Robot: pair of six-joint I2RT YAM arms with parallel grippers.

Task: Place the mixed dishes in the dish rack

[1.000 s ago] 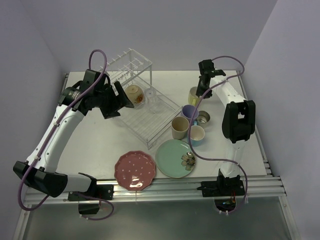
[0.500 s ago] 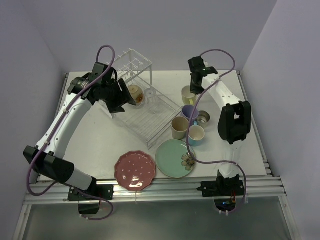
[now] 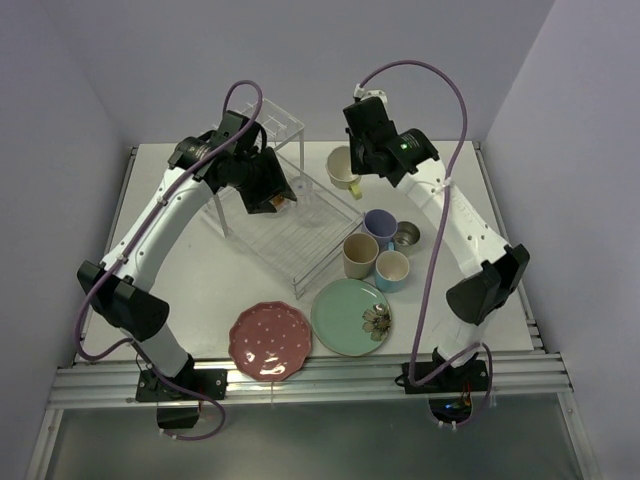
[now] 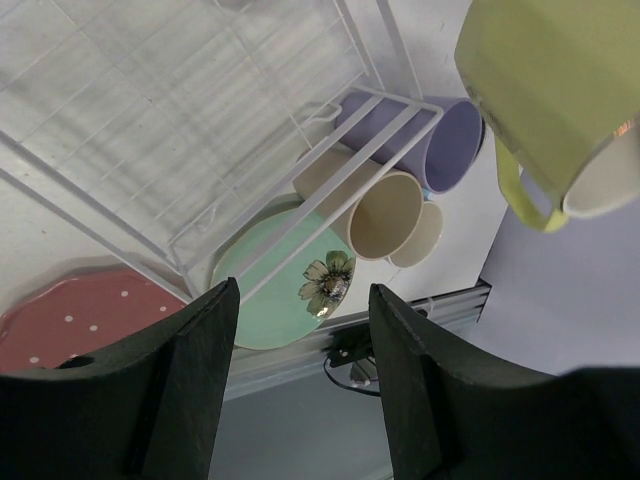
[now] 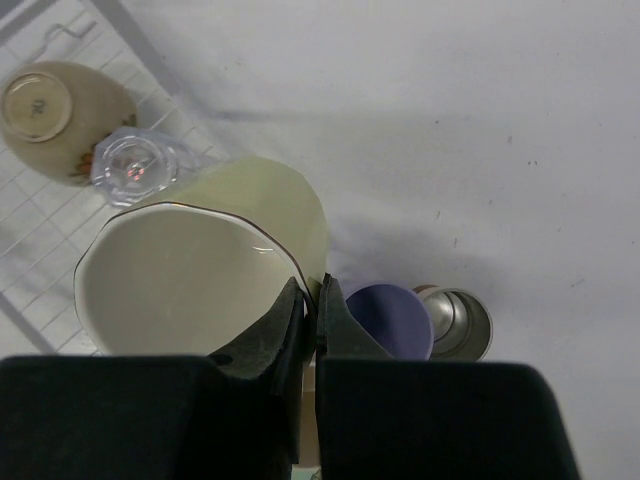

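Several cups (image 3: 360,254): I see one lifted.
Two plates (image 3: 340,310): flat.
Yellow cup (image 3: 343,167): mouth up, axis tilted.
Right gripper (image 5: 310,290): clamps its rim.
Left gripper (image 4: 302,290): spread, empty.

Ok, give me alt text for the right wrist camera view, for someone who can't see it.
The right claw pinches the rim of a pale yellow cup, held above a white table. At upper left, a cream bowl and a small glass sit on the dish rack; a lavender cup stands beneath the claw.
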